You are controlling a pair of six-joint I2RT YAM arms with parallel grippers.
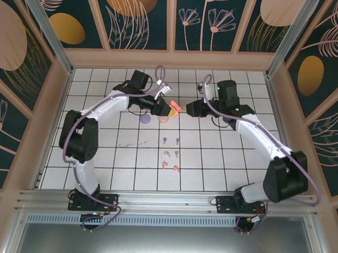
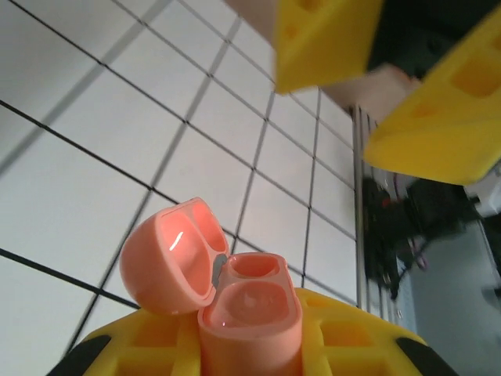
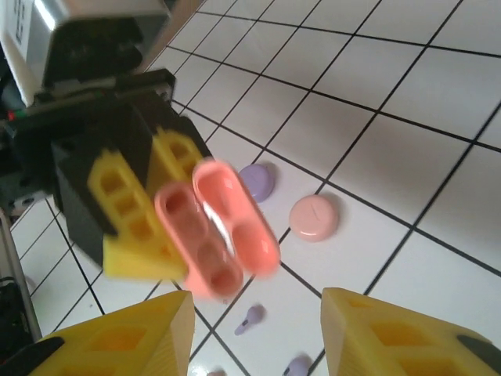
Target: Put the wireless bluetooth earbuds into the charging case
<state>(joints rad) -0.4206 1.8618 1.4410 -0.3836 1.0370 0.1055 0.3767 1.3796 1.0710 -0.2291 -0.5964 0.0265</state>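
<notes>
Six earbuds [image 1: 166,154] lie loose on the tiles, paired by colour, well apart from both grippers and nearer the arm bases. Above the floor, the left gripper [image 1: 170,110] is clamped on an open coral case [image 3: 219,235], lid flipped back. Facing it close, the right gripper [image 1: 187,109] has its fingers spread wide. Beneath them lie a closed lilac case [image 3: 256,180] and pink case [image 3: 314,217], near each other.
</notes>
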